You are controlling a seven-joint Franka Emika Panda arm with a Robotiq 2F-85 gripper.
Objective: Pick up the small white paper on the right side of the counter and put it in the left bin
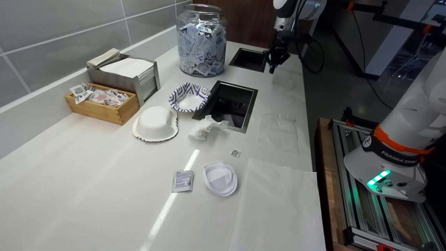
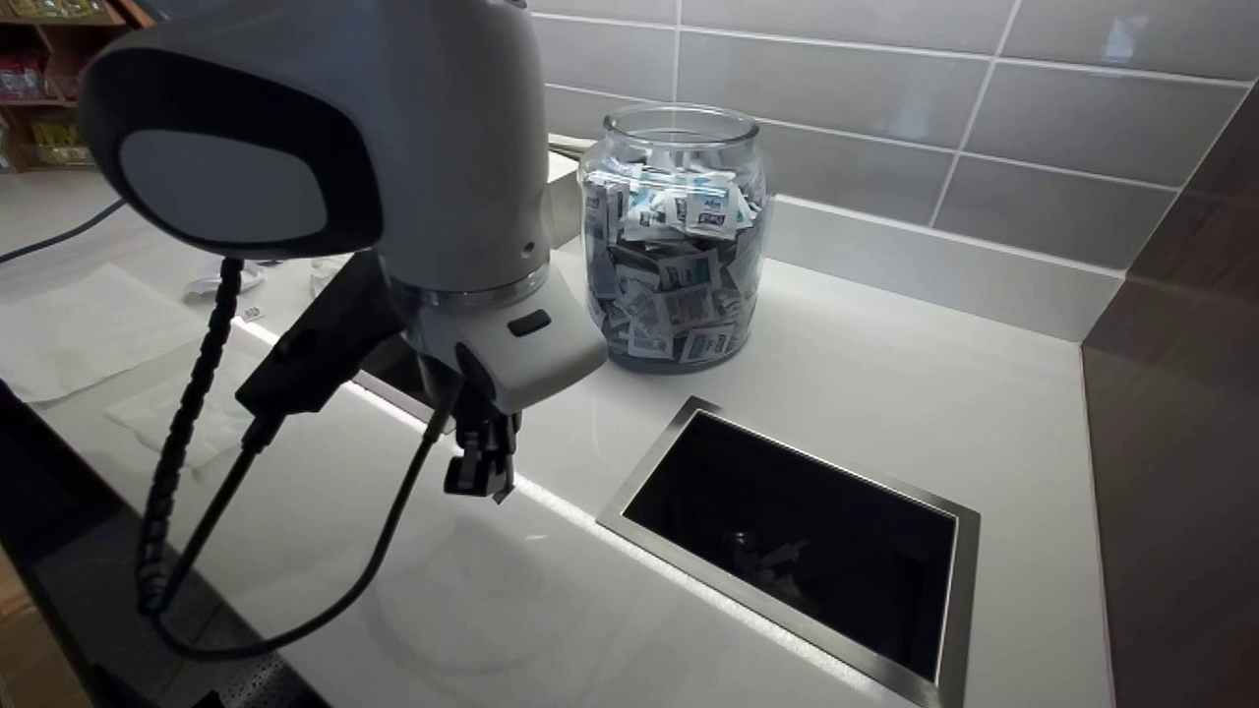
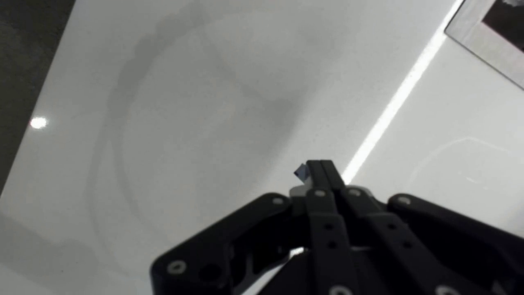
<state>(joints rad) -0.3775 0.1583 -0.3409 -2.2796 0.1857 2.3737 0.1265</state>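
My gripper [image 3: 321,164] is shut, and a small bluish-grey paper corner [image 3: 302,173] sticks out beside its fingertips; the rest of the paper is hidden. In an exterior view the gripper [image 2: 482,477] points down above the counter, left of a black recessed bin [image 2: 959,590]; a small dark tip [image 2: 504,491] shows at the fingers. In an exterior view the gripper [image 1: 272,68] is at the right edge of the far bin [image 1: 246,68]. A nearer bin [image 1: 251,104] lies closer to that camera. A bin corner [image 3: 470,43] shows in the wrist view; I cannot tell which bin.
A tall glass jar [image 1: 202,47] of packets stands beside the bins. Bowls [image 1: 156,122], a crumpled tissue [image 1: 205,129], a tiny printed scrap [image 1: 236,152], a packet [image 1: 182,181] and a white cup piece [image 1: 220,179] lie nearer. A paper sheet [image 1: 278,205] covers the front edge.
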